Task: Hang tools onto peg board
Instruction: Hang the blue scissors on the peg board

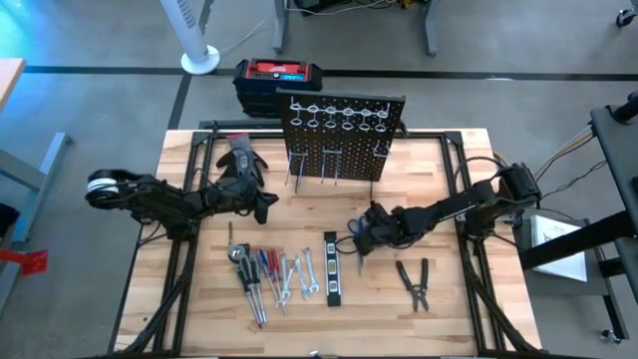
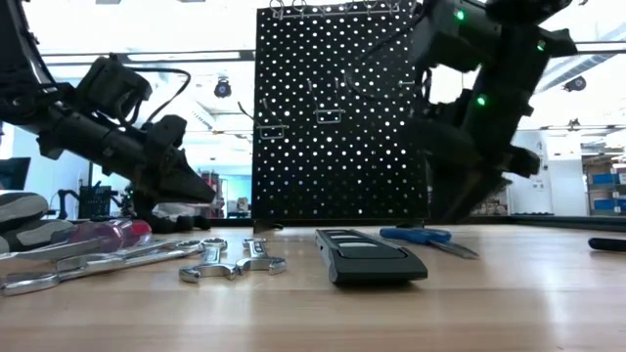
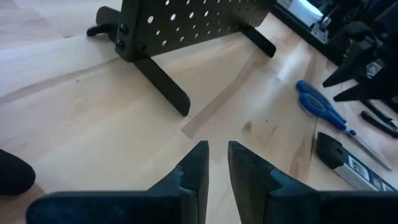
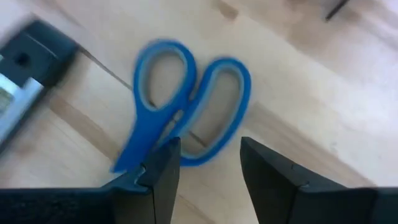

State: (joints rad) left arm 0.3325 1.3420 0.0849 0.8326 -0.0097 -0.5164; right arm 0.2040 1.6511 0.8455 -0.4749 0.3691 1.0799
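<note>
Right of the table's centre, your right gripper (image 4: pixel 208 163) hovers with fingers parted over the blue-handled scissors (image 4: pixel 180 106), which lie flat beside the black level bar (image 1: pixel 332 267). Your left gripper (image 3: pixel 217 163), nearly closed and empty, waits left of the peg board (image 1: pixel 342 135).
</note>
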